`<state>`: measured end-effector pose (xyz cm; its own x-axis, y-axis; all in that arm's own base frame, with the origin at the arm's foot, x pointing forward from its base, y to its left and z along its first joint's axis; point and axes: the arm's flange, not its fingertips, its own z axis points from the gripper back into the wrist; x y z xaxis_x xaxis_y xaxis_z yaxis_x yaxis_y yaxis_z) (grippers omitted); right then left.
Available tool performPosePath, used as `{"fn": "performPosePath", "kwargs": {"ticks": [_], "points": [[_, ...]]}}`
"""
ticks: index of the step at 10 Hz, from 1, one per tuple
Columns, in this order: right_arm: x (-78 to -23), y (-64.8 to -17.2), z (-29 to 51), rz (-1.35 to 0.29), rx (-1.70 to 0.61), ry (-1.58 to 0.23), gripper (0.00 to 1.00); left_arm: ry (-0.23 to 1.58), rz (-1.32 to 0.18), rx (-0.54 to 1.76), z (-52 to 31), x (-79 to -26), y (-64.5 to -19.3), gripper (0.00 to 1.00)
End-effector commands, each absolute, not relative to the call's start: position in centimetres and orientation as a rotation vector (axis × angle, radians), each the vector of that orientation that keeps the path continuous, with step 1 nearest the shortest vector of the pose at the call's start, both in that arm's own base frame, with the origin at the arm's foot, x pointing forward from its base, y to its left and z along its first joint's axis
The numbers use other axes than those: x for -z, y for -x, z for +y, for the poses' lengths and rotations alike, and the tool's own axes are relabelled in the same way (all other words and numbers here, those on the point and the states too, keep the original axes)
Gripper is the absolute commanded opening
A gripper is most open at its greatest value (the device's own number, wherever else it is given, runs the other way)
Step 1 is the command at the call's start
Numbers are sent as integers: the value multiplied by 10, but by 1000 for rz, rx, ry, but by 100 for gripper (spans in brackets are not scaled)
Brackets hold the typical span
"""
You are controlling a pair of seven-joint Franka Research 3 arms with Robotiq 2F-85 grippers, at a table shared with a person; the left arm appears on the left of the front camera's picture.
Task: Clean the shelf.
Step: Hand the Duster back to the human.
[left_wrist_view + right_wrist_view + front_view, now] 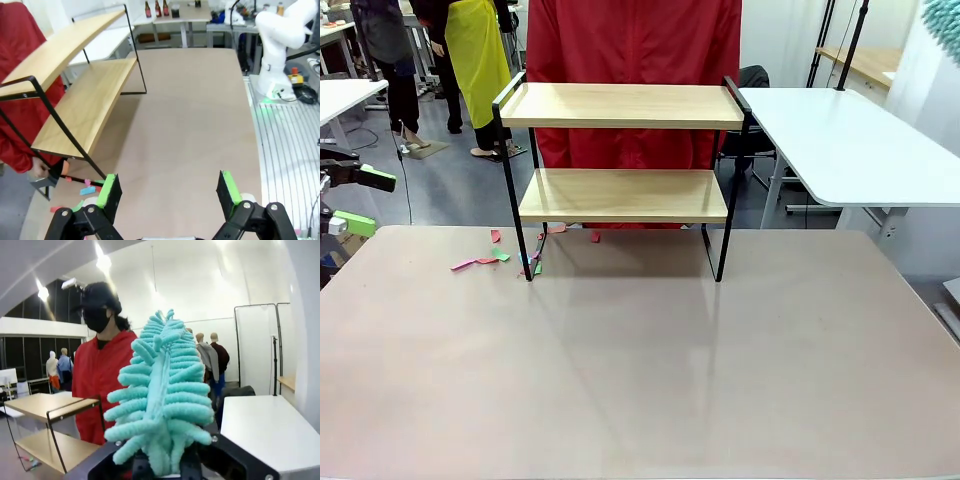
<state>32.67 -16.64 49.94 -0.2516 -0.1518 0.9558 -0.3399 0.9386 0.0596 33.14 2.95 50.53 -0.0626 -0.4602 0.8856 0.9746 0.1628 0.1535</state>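
The shelf (pixel 620 150) stands at the far middle of the table, with two light wooden boards in a thin black frame, both boards bare. It lies to the left in the left wrist view, shelf (pixel 85 100), and low left in the right wrist view, shelf (pixel 50 407). My left gripper (pixel 362 200) hovers open at the table's left edge; in its own view the left gripper (pixel 167 192) has nothing between its green pads. My right gripper (pixel 162 465) is shut on a teal fluffy duster (pixel 160 395). The duster (pixel 944 25) is raised at the top right.
Pink and green paper scraps (pixel 485 260) lie on the table by the shelf's front left leg. A person in a red coat (pixel 630 60) stands behind the shelf, a hand (pixel 37 170) low at the table's edge. A white table (pixel 850 150) stands at the right.
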Motion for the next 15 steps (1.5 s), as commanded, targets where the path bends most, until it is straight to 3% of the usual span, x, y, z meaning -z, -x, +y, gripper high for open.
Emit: {"fn": "performPosePath", "kwargs": {"ticks": [1,9,15], "points": [[-487,-360,-104,-1800,-199,-291,16,675,-1058,1338,29,-506,-332,100],[-407,-355,-107,-1408,-149,-254,16,675,-1058,1338,29,-506,-332,100],[-403,-365,-114,-1388,-164,-245,16,675,-1058,1338,29,-506,-332,100]]}}
